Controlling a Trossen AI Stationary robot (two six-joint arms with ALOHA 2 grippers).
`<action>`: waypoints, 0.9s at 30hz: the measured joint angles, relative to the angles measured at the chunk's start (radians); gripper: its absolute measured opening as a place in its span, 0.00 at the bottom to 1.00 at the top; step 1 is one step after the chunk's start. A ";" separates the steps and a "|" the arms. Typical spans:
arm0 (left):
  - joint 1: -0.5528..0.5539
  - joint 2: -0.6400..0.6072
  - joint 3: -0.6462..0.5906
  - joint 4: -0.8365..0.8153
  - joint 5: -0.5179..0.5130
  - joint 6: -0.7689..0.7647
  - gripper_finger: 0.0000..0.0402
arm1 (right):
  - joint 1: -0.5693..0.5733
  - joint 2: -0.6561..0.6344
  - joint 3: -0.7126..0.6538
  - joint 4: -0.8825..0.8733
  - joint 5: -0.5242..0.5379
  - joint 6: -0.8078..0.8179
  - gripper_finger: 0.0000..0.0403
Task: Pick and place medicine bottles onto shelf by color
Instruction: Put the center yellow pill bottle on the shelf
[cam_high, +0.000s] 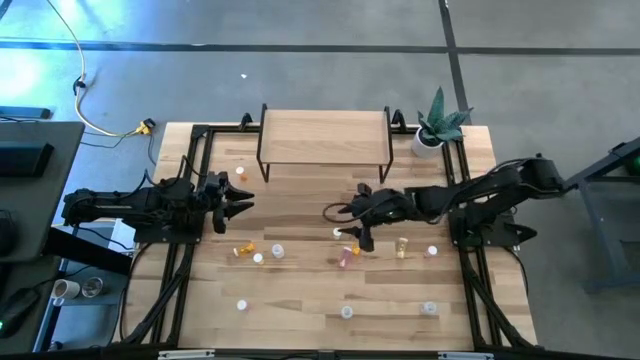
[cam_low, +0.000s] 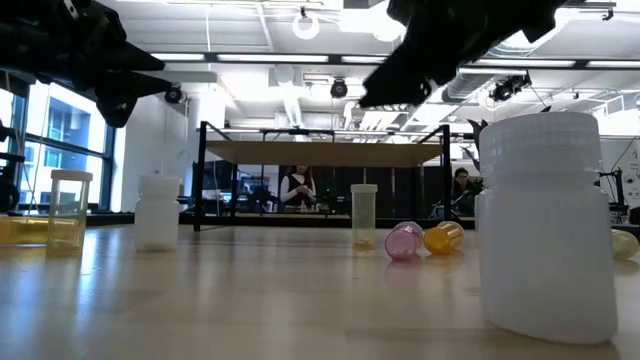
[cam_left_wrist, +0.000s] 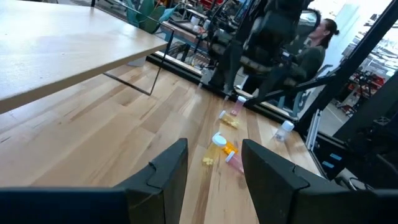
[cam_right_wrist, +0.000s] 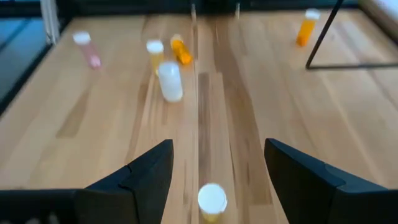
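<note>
Shelf (cam_high: 325, 134) at the counter's (cam_high: 300, 290) rear; in front of it, right pincer (cam_high: 358, 238) gapes wide over scattered bottles (cam_high: 347, 256), left pincer (cam_high: 235, 201) partly parted, empty.

The shelf (cam_high: 325, 128) stands at the table's (cam_high: 300, 320) far edge, with a potted plant (cam_high: 436, 128) to its right. The medicine bottles (cam_high: 257, 252) lie scattered across the table in front of the shelf, none on it.

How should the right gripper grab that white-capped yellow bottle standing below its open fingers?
Grip the yellow bottle around its body just under the white cap, coming straight down. It stands upright, and the right gripper is open but still well above it.
</note>
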 joint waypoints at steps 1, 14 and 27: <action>0.000 0.000 0.000 0.000 0.000 0.000 0.35 | 0.000 0.016 0.000 0.000 -0.001 0.000 0.60; 0.000 0.000 0.000 -0.003 0.000 0.000 0.35 | 0.000 0.162 0.000 0.030 -0.008 0.000 0.60; 0.000 0.000 0.000 -0.006 0.000 0.000 0.35 | 0.000 0.276 0.000 0.069 -0.008 0.000 0.60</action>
